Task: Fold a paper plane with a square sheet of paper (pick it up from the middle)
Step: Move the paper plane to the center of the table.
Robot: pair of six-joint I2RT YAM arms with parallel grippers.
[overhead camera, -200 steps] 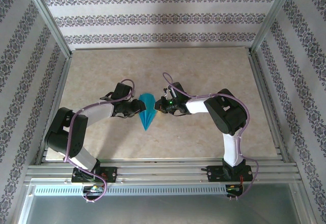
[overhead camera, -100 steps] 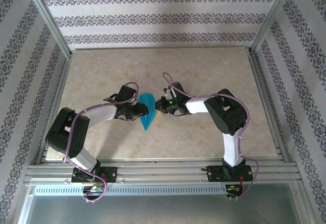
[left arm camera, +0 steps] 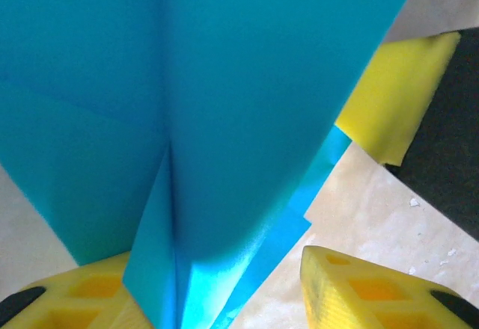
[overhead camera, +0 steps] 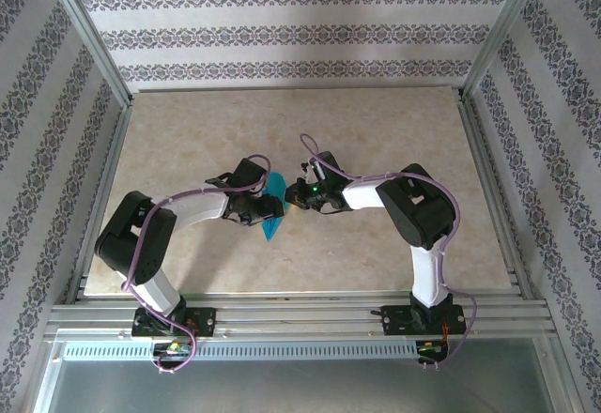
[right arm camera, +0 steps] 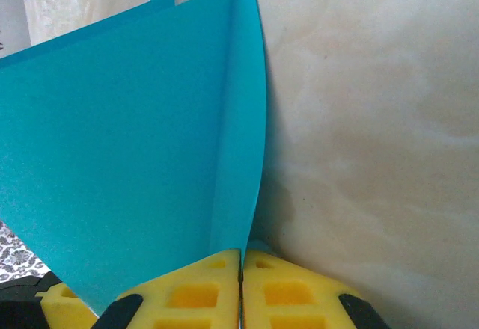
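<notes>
The square sheet of paper is folded into a narrow teal paper plane (overhead camera: 272, 228) in the middle of the table, its tip pointing to the near edge. My right gripper (overhead camera: 294, 198) is shut on its right edge; in the right wrist view the yellow fingertips (right arm camera: 217, 269) pinch the raised fold of the plane (right arm camera: 135, 157). My left gripper (overhead camera: 266, 208) sits over the plane from the left. In the left wrist view it (left arm camera: 221, 269) stands open with the plane's folded layers (left arm camera: 224, 82) between its fingers. The right finger (left arm camera: 359, 288) is clear of the paper.
The beige table (overhead camera: 376, 131) has metal frame posts at its sides and a rail (overhead camera: 300, 314) along the near edge, with patterned walls around. One yellow pad of the right gripper (left arm camera: 397, 97) shows beyond the paper.
My left gripper has slid right onto the plane and its jaws have widened. The right gripper has stayed shut on the paper's edge.
</notes>
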